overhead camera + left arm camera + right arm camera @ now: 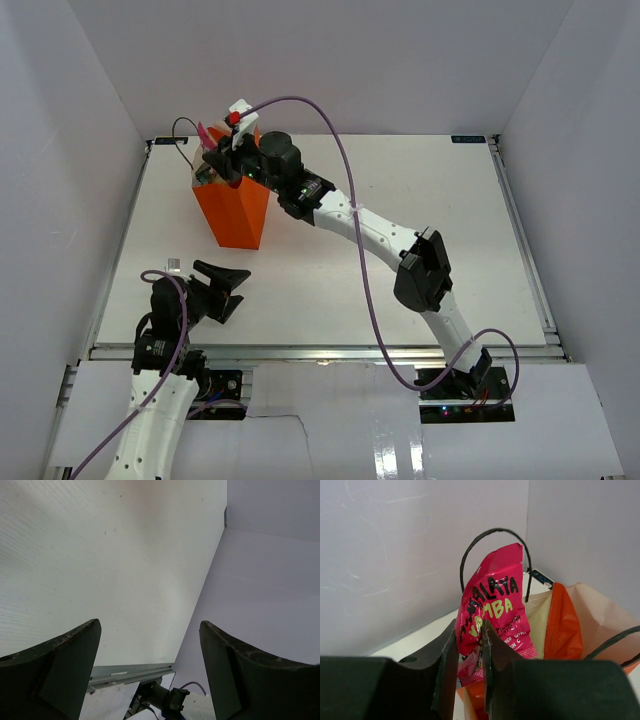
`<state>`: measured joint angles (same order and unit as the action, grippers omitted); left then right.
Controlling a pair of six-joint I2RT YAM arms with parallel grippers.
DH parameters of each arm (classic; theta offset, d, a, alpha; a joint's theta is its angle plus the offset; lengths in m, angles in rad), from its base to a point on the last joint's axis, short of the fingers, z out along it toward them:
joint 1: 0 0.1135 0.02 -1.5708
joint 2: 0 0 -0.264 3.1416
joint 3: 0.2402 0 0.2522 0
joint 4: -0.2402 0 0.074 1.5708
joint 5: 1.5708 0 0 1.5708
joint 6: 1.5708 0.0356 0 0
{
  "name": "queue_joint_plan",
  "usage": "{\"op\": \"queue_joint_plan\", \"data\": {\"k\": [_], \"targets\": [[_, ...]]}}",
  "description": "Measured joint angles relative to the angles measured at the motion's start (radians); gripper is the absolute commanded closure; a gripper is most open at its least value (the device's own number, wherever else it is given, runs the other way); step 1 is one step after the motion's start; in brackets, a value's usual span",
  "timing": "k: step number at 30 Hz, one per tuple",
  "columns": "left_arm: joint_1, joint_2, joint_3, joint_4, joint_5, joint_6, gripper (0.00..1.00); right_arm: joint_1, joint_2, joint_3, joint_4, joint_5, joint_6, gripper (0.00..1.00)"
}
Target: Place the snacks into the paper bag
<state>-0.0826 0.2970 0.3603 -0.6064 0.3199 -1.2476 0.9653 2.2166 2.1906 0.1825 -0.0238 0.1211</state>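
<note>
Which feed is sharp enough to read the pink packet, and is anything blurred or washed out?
Right wrist: pink packet sharp, lettering legible, right tool dark and soft. Top: even light, packet tiny at the paper bag. Left wrist: table bright, left tool shadowed.

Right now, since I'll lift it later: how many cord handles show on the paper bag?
2. One handle loops up behind the pink packet held in the right tool; the other arcs over the paper bag's right side.

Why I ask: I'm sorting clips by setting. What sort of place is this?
Likely a robot lab test cell: a white table boxed in by plain white panels, left arm and right arm bolted at its near edge.
</note>
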Motion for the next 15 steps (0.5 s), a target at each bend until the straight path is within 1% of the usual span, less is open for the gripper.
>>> {"op": "queue_joint_plan", "data": {"k": [3, 6, 11, 15], "targets": [[0.000, 0.000, 0.000, 0.000, 0.002, 0.002, 0.10, 0.000, 0.008, 0.008, 0.032, 0.032, -0.005, 0.78], [0.000, 0.000, 0.000, 0.000, 0.002, 0.002, 0.10, 0.000, 0.013, 0.011, 0.051, 0.049, -0.007, 0.68], [0.000, 0.000, 0.000, 0.000, 0.002, 0.002, 0.10, 0.000, 0.019, 0.011, 0.057, 0.054, -0.009, 0.58], [0.000, 0.000, 0.000, -0.003, 0.002, 0.003, 0.10, 0.000, 0.019, 0.011, 0.061, 0.054, -0.010, 0.48]]}}
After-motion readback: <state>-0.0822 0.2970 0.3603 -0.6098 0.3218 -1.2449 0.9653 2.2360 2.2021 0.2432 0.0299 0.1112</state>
